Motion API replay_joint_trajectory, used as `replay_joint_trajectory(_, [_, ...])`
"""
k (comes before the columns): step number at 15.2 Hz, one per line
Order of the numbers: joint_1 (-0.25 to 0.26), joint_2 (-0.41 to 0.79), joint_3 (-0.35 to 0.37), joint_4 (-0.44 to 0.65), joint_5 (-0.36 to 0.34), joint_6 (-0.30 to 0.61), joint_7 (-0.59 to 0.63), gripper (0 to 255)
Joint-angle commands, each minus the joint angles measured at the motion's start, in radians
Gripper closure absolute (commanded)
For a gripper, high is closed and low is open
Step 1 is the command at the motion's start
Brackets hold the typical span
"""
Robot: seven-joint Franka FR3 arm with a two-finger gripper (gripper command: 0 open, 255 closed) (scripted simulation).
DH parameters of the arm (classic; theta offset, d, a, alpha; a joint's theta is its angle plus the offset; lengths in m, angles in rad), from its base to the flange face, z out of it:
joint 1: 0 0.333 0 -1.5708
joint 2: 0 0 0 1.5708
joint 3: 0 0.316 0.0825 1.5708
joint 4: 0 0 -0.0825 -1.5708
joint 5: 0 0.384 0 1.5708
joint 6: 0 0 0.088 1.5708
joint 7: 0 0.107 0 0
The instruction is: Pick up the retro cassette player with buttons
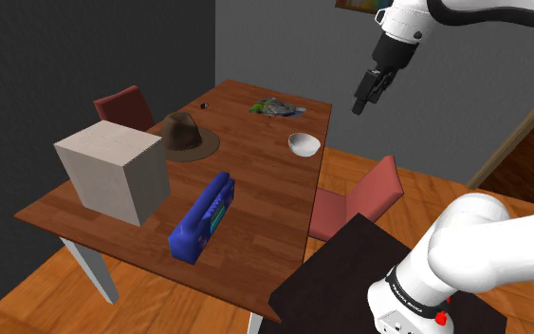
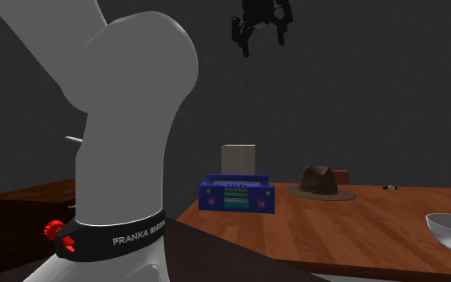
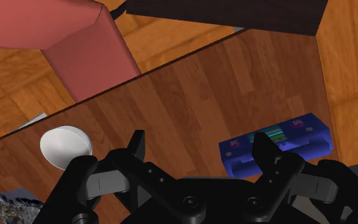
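1. The gripper (image 1: 362,102) hangs high in the air, well above the counter (image 1: 255,180) and off the side of it that lies toward the shoulder view's right
2. Its two black fingers (image 3: 136,149) are spread apart with nothing between them; in the wrist view bare brown wood and one end of the blue cassette player show in the gap
3. The second exterior view has the gripper (image 2: 260,34) against the dark grey wall, well above everything on the counter
4. The blue cassette player (image 1: 203,216) stands on the counter near the edge closest to the shoulder camera, with a green panel on its front face
5. It is near the pale box (image 1: 113,169), which sits toward the shoulder view's left of it; the two look apart
6. In the second exterior view the cassette player (image 2: 237,195) stands upright, face toward the camera, with the box (image 2: 239,157) rising behind it
7. In the wrist view the cassette player (image 3: 276,143) shows just beyond one fingertip
8. A brown hat (image 1: 184,135) lies on the counter beyond the box, well apart from the gripper
9. A white bowl (image 1: 303,144) rests near the counter's edge, below the gripper
10. A red chair (image 1: 355,199) stands between the counter and the dark stand (image 1: 350,275)
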Motion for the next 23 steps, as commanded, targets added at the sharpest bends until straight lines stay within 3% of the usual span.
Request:
replay_joint_trajectory(1, [0.0, 0.0, 0.0, 0.0, 0.0, 0.0, 0.0, 0])
replay_joint_trajectory(12, [-0.02, 0.163, 0.22, -0.14, 0.114, 0.262, 0.426, 0])
replay_joint_trajectory(18, [-0.042, 0.345, 0.336, -0.126, 0.139, 0.411, 0.66, 0])
replay_joint_trajectory(23, [-0.071, 0.534, 0.423, -0.066, 0.113, 0.52, 0.866, 0])
